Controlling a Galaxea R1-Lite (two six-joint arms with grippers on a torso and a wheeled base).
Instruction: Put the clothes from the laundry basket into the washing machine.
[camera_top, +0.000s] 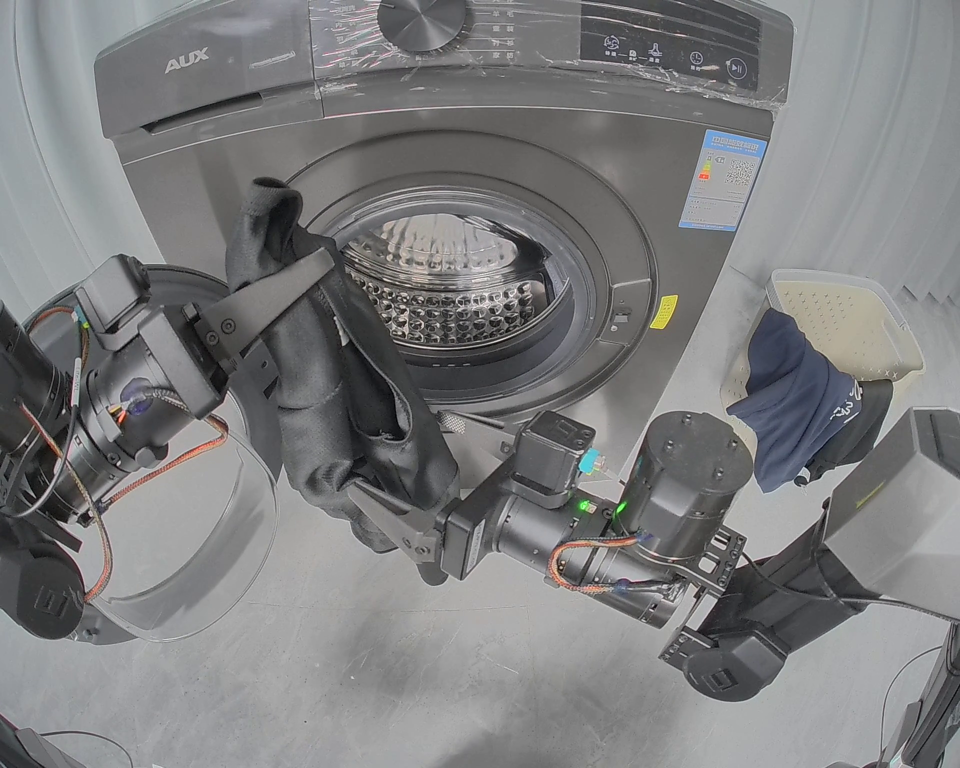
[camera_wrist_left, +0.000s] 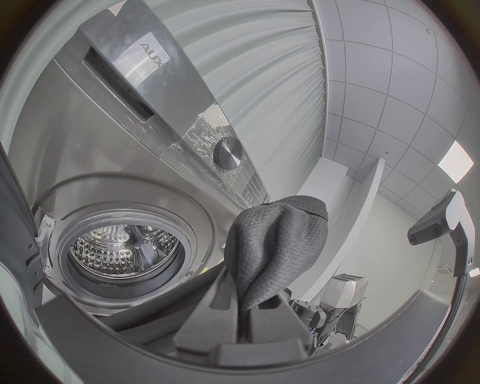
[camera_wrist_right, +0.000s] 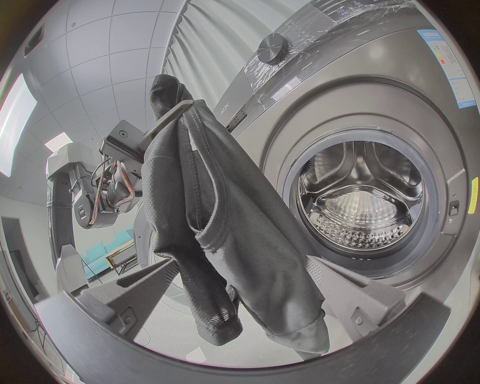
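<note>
Hanging before the open washing machine (camera_top: 640, 250), the dark garment (camera_top: 340, 400), judged soft and light, is pinched at its top by the closed left gripper (camera_top: 300, 275) and flanked below by the spread right gripper (camera_top: 395, 525), where a bunched fold could be taken.

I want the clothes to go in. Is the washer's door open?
Open. The clear door is swung aside to the left, and the shiny drum shows through the round opening.

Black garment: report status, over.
Left gripper shut on black garment, top end. Right gripper open around its lower end. Washer door open; navy garment draped on basket.
</note>
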